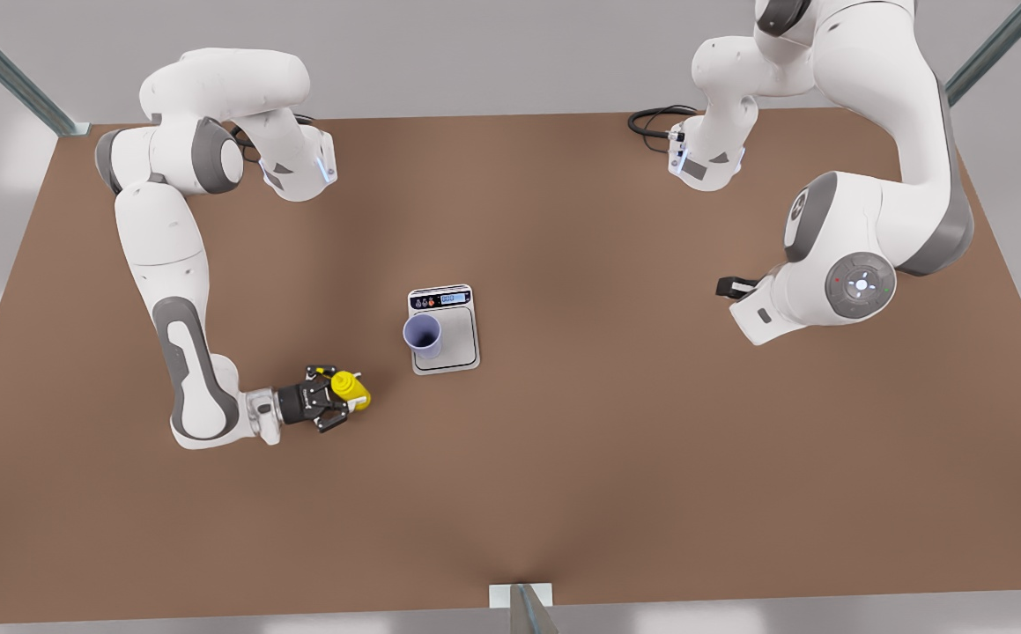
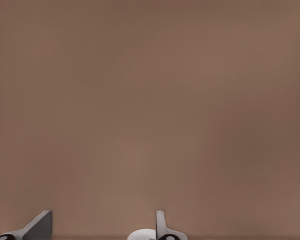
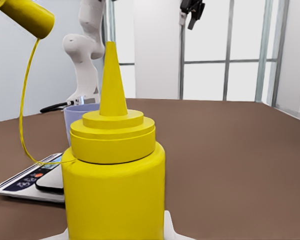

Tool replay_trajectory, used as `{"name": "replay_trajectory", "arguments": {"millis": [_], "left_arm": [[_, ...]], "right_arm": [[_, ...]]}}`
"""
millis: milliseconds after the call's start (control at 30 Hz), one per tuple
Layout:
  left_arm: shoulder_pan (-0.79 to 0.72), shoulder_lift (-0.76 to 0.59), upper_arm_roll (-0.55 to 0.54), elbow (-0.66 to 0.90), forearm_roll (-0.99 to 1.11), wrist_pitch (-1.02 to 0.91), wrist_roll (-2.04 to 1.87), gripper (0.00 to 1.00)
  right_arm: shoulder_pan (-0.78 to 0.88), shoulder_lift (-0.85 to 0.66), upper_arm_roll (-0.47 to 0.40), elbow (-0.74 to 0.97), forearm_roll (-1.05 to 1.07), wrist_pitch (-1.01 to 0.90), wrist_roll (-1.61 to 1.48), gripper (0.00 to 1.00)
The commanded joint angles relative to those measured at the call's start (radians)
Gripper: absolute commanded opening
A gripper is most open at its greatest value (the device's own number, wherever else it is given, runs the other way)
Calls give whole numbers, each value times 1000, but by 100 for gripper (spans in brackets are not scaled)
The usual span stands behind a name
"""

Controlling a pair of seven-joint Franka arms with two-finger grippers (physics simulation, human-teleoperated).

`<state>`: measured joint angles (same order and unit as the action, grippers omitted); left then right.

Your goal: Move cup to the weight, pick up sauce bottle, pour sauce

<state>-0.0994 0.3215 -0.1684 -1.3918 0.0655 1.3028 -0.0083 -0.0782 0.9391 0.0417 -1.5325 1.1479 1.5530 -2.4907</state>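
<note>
Right end effector (image 1: 340, 407) grips the yellow sauce bottle (image 1: 350, 388) on the bench (image 1: 651, 440); lavender cup (image 1: 423, 335) stands on the scale (image 1: 457, 348); left end effector (image 2: 102, 227) open, waiting above bare bench.

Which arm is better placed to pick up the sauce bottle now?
The right arm. Its right tool is at the sauce bottle, on the front view's left; the cup already stands on the weight. The left tool waits open over bare table, far from the bottle.

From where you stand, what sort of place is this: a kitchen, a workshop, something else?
Probably a simulated robot test bench, not a kitchen: a bare brown table framed by metal posts, two white arms, and just a kitchen scale, lavender cup and yellow sauce bottle.
</note>
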Motion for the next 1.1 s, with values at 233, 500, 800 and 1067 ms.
{"name": "replay_trajectory", "arguments": {"millis": [233,500,800,1067], "left_arm": [[-2,-2,-2,0,2,0,-6,100],[-5,-5,-3,4,7,0,-25,100],[-9,-4,-2,2,7,0,-24,100],[-9,-4,-2,4,7,0,-24,100]], "right_arm": [[3,1,1,0,3,-2,170,53],[-3,7,1,0,0,-4,157,100],[-46,7,0,9,-17,-25,147,100],[-181,7,-2,68,-120,-120,145,100]]}}
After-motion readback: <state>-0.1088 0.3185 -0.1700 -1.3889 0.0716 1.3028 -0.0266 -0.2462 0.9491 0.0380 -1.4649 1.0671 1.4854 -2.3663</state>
